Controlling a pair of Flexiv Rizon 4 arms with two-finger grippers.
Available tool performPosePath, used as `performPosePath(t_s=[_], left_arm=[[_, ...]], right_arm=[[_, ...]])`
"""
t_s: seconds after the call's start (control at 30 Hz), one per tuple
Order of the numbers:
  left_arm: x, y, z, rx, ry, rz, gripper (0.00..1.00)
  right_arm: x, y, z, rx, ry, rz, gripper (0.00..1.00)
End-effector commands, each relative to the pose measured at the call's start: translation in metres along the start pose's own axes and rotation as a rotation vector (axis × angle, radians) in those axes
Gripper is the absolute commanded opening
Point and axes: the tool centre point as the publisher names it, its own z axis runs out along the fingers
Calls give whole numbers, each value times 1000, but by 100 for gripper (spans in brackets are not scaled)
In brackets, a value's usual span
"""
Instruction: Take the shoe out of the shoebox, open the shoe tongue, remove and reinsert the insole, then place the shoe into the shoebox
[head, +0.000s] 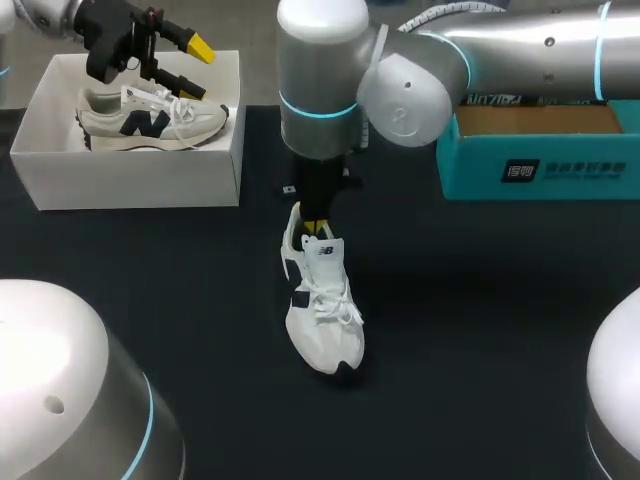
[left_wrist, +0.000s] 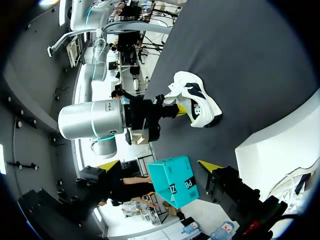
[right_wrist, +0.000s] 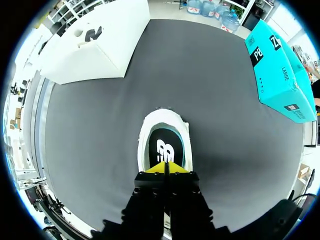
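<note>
A white shoe (head: 320, 310) with navy patches lies on the black table (head: 480, 330), toe toward the front edge. My right gripper (head: 315, 228) stands at its tongue, shut, the yellow tips pressed together. The right wrist view shows the gripper (right_wrist: 166, 167) at the tongue end of the shoe's (right_wrist: 164, 145) opening, with the dark insole (right_wrist: 165, 150) showing ahead of it; whether it pinches anything is unclear. My left gripper (head: 190, 68) hangs open over the white shoebox (head: 130, 180) at the back left. A second, cream shoe (head: 150, 122) lies inside that box.
A teal box (head: 540, 170) stands open at the back right, behind my right arm. In the left wrist view the white shoe (left_wrist: 195, 100), my right gripper (left_wrist: 175, 111), the teal box (left_wrist: 175, 180) and the white shoebox (left_wrist: 280, 150) all show.
</note>
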Motion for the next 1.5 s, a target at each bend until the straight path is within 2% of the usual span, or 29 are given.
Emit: performPosePath(t_s=[0.03,0.4,0.93,1.03,1.27,1.5], left_arm=[[0,0,-1,3,2,1,100],[0,0,-1,3,2,1,100],[0,0,-1,3,2,1,100],[0,0,-1,3,2,1,100],[0,0,-1,3,2,1,100],[0,0,-1,3,2,1,100]], right_arm=[[3,-1,10,20,3,-7,0],[7,-9,41,116,-5,-7,0],[7,-13,75,145,-89,39,0],[8,-12,68,136,-93,37,0],[4,-3,34,39,-157,35,0],[-7,16,38,2,-204,34,0]])
